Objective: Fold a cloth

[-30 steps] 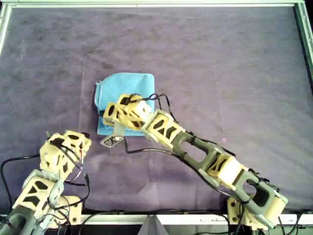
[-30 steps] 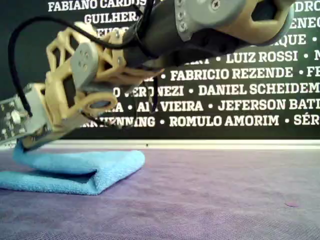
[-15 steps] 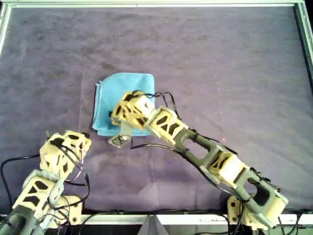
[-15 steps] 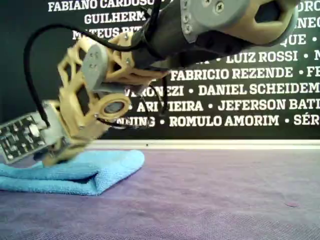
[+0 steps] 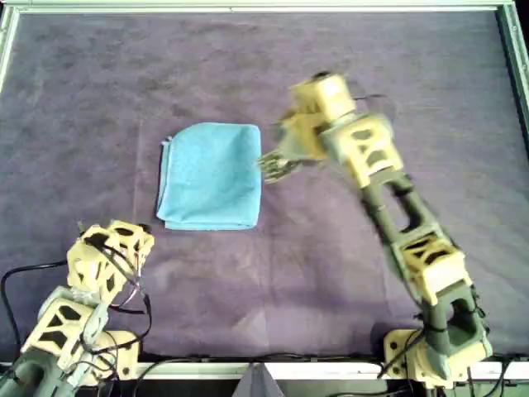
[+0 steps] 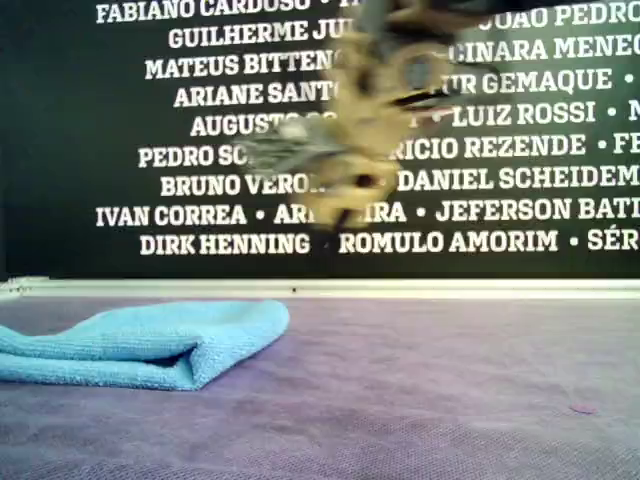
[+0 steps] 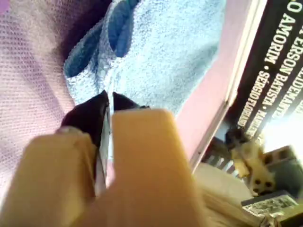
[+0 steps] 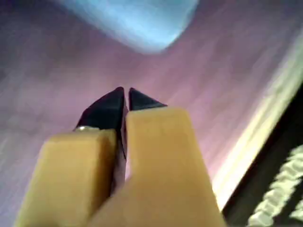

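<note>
- My second gripper (image 8: 124, 97): dark fingertips pressed together, nothing between them. It hangs above the bare purple sheet (image 8: 61, 61).
- In the overhead view my second gripper (image 5: 277, 165) is blurred. It sits just off the cloth's right edge in that view and is not touching it.
- In the exterior view the second arm (image 6: 380, 110) is a blurred shape high above the sheet, in front of the black banner (image 6: 530, 180) of white names. The jaws cannot be made out there.
- My first gripper (image 7: 106, 101): dark tips together, only a thin seam showing, gripping nothing. It points towards the cloth (image 7: 165, 52) from close by.
- The first arm (image 5: 99, 265) sits folded at the overhead view's lower left, near the cloth's lower left corner but apart from it.
- The cloth (image 5: 211, 175): light blue, folded into a squarish packet. It lies flat on the purple sheet (image 5: 372, 74), left of centre in the overhead view.
- In the exterior view the cloth (image 6: 150, 345) lies at the left. Its layers are stacked, with the rounded fold facing that view's right.
- A white rail (image 5: 248, 7) borders the sheet's far edge.
</note>
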You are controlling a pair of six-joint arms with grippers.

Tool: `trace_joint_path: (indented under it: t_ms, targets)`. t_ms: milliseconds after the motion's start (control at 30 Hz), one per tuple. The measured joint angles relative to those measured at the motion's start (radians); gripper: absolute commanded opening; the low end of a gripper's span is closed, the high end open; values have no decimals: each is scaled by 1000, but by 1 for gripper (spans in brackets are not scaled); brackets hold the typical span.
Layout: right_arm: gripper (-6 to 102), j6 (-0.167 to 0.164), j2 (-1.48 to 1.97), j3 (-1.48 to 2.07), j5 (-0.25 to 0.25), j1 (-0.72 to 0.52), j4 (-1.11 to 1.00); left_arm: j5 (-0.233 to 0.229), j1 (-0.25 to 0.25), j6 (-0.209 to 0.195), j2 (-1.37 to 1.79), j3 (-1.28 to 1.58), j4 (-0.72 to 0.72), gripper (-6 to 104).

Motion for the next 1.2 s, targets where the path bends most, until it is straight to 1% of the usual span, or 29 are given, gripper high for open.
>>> trace_joint_path:
  t_ms: [133,200,500,567,633,700,767,867,933,1000,1067,1200]
  targets:
    - [0,-2,48,0,0,-84,190,0,0,0,0,0,0,1]
    - [0,-2,86,0,0,-121,247,0,0,0,0,0,0,1]
    - [0,0,339,29,6,-324,275,0,0,0,0,0,0,1]
    - [0,-2,408,87,6,-350,276,5,14,0,0,0,0,1]
    - [0,0,483,179,6,-362,276,8,52,0,0,0,0,1]
    - [1,0,581,293,6,-362,276,9,120,0,0,0,0,1]
    - [1,-5,683,414,6,-357,272,11,212,0,0,0,0,1]
    - [0,-9,833,565,6,-376,201,2,356,0,0,0,0,1]
    - [0,-9,937,657,6,-397,129,-3,422,0,-3,0,0,1]
    - [0,-9,1040,755,2,-425,54,-2,445,0,-3,0,0,1]
    - [0,-9,1137,865,-2,-456,-23,0,454,0,-3,0,0,1]
    - [0,-9,1336,1164,-2,-488,-195,2,457,0,-3,0,0,1]
